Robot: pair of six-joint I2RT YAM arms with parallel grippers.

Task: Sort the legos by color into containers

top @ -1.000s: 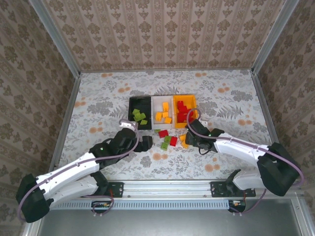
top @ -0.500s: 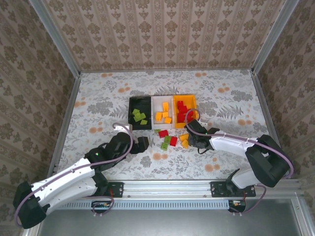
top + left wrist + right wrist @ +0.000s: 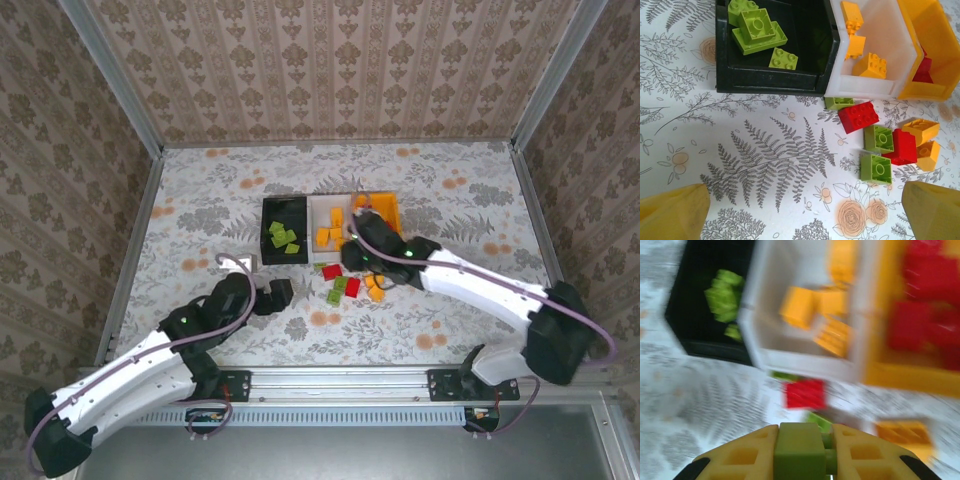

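Top: black bin (image 3: 285, 208), white bin (image 3: 322, 208) and orange bin (image 3: 392, 212) in a row on the tabletop (image 3: 200, 200), right hand (image 3: 350, 258) at the white bin's near edge, left hand (image 3: 282, 295) off to the left; left wrist: seven loose legos (image 3: 878, 137) (three green, two red, two orange), left hand spread wide, empty; right wrist: right hand clamped on one lime green lego (image 3: 798, 446).

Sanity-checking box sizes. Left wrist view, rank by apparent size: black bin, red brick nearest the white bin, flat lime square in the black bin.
1. black bin
2. red brick
3. flat lime square, though it lies farther from the camera, so true size is unsure.
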